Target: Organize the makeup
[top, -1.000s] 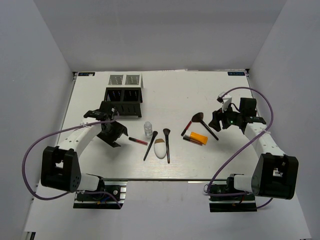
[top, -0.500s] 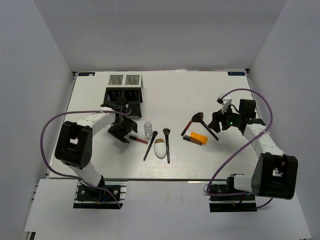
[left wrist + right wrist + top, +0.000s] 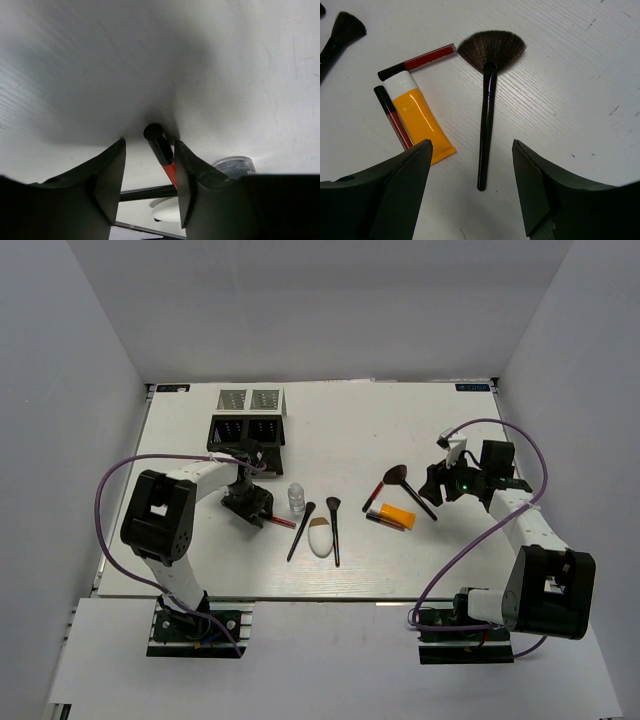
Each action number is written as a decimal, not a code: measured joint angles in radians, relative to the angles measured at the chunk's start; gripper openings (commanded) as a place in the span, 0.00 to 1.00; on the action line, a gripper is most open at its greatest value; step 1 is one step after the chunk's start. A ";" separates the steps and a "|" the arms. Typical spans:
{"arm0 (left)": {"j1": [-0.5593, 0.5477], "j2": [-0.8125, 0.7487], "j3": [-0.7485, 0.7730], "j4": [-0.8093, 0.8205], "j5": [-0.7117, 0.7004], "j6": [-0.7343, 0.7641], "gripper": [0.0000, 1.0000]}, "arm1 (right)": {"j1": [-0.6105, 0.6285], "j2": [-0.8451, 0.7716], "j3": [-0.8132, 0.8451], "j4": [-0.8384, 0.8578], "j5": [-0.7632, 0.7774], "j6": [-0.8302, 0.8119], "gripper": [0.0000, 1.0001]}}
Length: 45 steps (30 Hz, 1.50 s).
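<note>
Ana: Since a second ago the left tool (image 3: 149,144) has moved to the right, still in front of the black compartment box (image 3: 247,432), and come down over the red-black stick (image 3: 161,150). The stick itself has not shifted.

Ben: Is it gripped?

Ana: No. The fingers (image 3: 111,175) stand apart, one on each side of the stick's black end. There is a clear gap on one side, and the other finger is just beside the stick.

Ben: Where does the stick lie?

Ana: Flat on the surface (image 3: 340,440), left of the middle and nearer the near edge than the far one, with its red end pointing toward the right edge.

Ben: And around it?

Ana: A small clear bottle (image 3: 296,498) stands upright near the red end. Further toward the right edge, two black-handled brushes (image 3: 301,530) lie with a white, tan-tipped sponge (image 3: 320,537) between them.

Ben: Further out?

Ana: Right of the middle lies a fan brush (image 3: 487,100), its brown head toward the far edge. Beside it is an orange tube (image 3: 420,122) with a white cap. Two more red-black sticks (image 3: 417,61) lie there, one along the tube's side and one just beside its cap. The right tool (image 3: 471,147) hovers over this group with its jaws wide apart and nothing between them. It has barely moved. The compartment box sits toward the far-left corner.
</note>
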 measured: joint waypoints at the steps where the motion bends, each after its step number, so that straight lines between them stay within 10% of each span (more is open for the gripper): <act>1: 0.000 0.002 -0.001 -0.002 0.000 0.000 0.50 | -0.002 0.000 0.000 0.000 0.000 0.000 0.71; 15: -0.002 -0.078 -0.074 -0.041 -0.063 0.013 0.00 | -0.018 -0.002 0.000 -0.005 -0.013 -0.008 0.70; 29: 0.001 -0.558 0.330 -0.027 -0.442 0.391 0.00 | -0.018 -0.002 0.000 -0.054 -0.099 -0.078 0.54; 45: 0.013 0.234 0.759 0.484 -0.862 0.857 0.03 | -0.017 -0.031 0.010 -0.109 -0.170 -0.121 0.41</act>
